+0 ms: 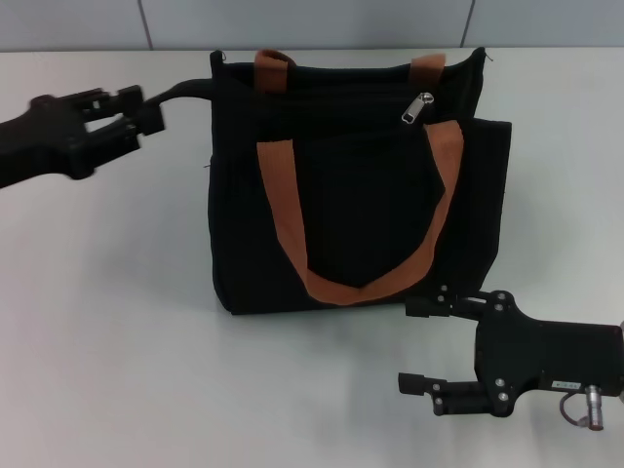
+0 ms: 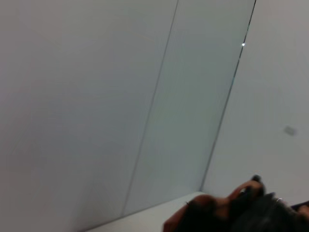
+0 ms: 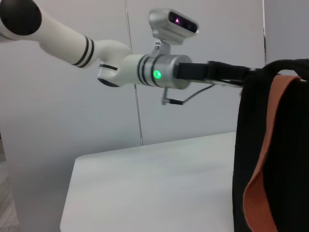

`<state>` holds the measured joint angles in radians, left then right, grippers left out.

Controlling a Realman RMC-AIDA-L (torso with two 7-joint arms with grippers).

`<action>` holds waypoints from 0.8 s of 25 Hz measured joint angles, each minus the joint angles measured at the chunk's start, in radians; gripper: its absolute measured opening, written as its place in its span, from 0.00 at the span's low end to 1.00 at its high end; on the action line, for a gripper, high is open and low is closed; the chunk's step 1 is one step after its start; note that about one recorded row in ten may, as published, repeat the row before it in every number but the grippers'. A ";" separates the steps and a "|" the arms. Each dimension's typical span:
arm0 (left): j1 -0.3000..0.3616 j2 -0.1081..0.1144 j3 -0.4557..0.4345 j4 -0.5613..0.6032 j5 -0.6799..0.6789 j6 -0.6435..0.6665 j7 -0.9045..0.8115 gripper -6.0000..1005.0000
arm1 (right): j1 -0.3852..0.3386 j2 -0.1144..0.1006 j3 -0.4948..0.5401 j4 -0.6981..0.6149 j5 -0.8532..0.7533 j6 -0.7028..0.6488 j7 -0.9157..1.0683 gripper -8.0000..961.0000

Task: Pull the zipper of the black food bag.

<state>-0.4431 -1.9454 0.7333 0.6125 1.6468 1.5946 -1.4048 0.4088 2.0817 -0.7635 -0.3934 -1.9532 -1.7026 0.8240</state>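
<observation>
Bag count: one black food bag (image 1: 356, 185) standing upright on the table (image 1: 107, 322), two brown-orange straps (image 1: 292, 224), one zipper (image 1: 418, 107).
Silver teardrop zipper sits near bag's upper right end. Left gripper (image 1: 156, 112) pinches bag's top left corner. Right gripper (image 1: 419, 343), fingers spread, hovers just below bag's bottom right corner, well apart from zipper.

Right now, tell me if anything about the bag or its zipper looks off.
Nothing stands out. The black bag stands upright on the table, its straps hang flat, and the zipper pull lies near its upper edge. Left gripper holds the bag's corner; right gripper waits open in front.
</observation>
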 joint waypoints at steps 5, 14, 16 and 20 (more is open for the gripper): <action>0.026 -0.003 -0.137 -0.025 -0.020 0.209 0.032 0.37 | 0.010 0.000 0.004 0.014 0.002 0.003 0.000 0.84; 0.084 -0.075 -0.047 -0.129 0.099 0.308 0.422 0.81 | 0.019 0.000 0.006 0.033 0.004 0.000 0.000 0.84; 0.090 -0.084 -0.003 -0.130 0.153 0.295 0.465 0.81 | 0.023 0.000 0.006 0.040 0.004 0.000 0.000 0.84; 0.082 -0.106 0.041 -0.131 0.282 0.224 0.482 0.82 | 0.031 0.000 -0.002 0.048 0.004 0.002 0.000 0.84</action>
<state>-0.3609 -2.0512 0.7746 0.4819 1.9285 1.8183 -0.9230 0.4394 2.0815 -0.7655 -0.3450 -1.9496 -1.7003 0.8237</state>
